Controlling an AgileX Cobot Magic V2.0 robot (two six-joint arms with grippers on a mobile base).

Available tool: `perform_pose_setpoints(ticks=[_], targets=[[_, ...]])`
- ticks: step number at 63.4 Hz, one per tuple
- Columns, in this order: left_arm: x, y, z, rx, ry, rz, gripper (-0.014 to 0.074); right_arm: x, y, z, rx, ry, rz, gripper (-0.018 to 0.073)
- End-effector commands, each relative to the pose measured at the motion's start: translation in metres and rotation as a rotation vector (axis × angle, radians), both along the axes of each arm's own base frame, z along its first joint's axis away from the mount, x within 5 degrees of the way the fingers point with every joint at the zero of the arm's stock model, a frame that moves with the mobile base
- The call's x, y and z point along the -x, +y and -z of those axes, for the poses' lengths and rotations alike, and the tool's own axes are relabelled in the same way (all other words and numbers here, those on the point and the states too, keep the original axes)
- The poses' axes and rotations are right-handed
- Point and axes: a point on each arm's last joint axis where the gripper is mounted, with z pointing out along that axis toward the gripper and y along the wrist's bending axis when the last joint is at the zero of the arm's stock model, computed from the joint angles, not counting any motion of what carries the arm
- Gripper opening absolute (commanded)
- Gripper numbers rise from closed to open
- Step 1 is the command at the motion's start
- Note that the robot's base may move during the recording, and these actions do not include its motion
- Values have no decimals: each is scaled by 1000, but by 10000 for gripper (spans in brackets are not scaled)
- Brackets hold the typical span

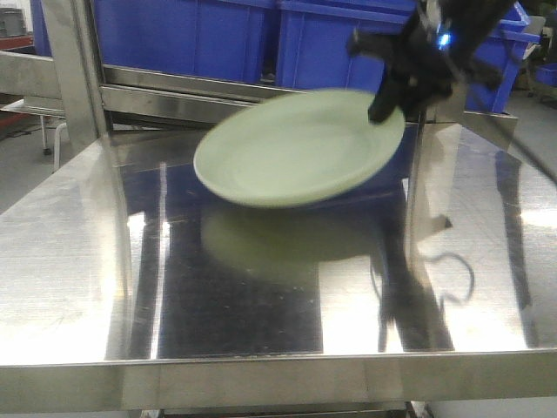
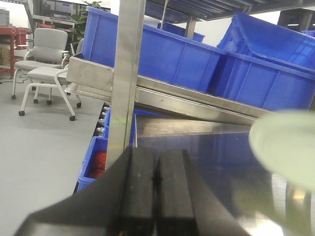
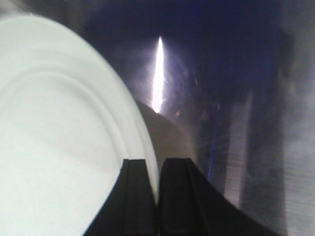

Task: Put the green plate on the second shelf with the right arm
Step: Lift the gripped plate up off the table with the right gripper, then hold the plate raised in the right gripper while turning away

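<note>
The green plate (image 1: pixel 296 148) is a pale mint round plate, held tilted in the air above the shiny steel shelf surface (image 1: pixel 78 261). My right gripper (image 1: pixel 392 96) is shut on the plate's right rim. In the right wrist view the plate (image 3: pixel 59 137) fills the left side and its rim sits between the two black fingers of the gripper (image 3: pixel 157 172). The plate's blurred edge (image 2: pixel 290 147) shows at the right of the left wrist view. My left gripper (image 2: pixel 157 172) is shut and empty, low at the shelf's left side.
Blue plastic crates (image 1: pixel 191 35) stand on a sloped steel rack (image 1: pixel 200 91) behind the shelf. A steel upright post (image 1: pixel 74 70) rises at the back left. An office chair (image 2: pixel 44 54) stands on the grey floor to the left.
</note>
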Motion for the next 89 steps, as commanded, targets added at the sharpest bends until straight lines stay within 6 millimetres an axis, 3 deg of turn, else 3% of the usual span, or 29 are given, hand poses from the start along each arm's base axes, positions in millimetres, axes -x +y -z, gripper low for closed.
perform_pose_setpoints(ticks=[1,14,22,29,36,44,54,70,89], targets=[[0,0,6,15,-53,3,130,22,-8,-79,-50,-251,26,56],[0,0,6,15,-53,3,130,82,-28,-161,30,-511,18,56],[0,0,6,15,-53,3,130,127,-40,-192,17,-657,42,56],[0,0,6,15,-53,3,130,171,-53,-203,4,-818,82,56],[0,0,6,15,-53,3,130,222,-68,-193,7,-949,113,56],[0,0,6,15,-53,3,130,272,-81,-167,55,-1047,124,56],[0,0,6,15,-53,3,130,315,-92,-132,105,-1066,114,56],[0,0,6,15,-53,3,130,339,-99,-89,253,-893,65,56],[0,0,6,15,-53,3,130,335,-97,-55,69,-1010,131,56]])
